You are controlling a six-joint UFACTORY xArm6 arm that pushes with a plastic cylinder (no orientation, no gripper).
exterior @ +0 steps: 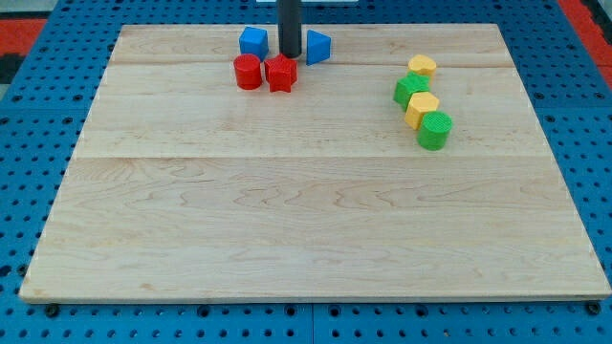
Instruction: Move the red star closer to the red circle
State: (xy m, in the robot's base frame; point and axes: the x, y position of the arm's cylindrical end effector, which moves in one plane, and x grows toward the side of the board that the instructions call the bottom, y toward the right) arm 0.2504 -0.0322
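The red star lies near the view's top, left of centre, on the wooden board. The red circle stands just to its left, with a narrow gap between them. My tip is at the end of the dark rod, right above the red star's top edge, between a blue cube on the left and a blue triangle on the right. I cannot tell whether the tip touches the star.
At the view's upper right a slanted chain of blocks runs downward: a yellow block, a green block, a yellow block, a green cylinder. Blue pegboard surrounds the board.
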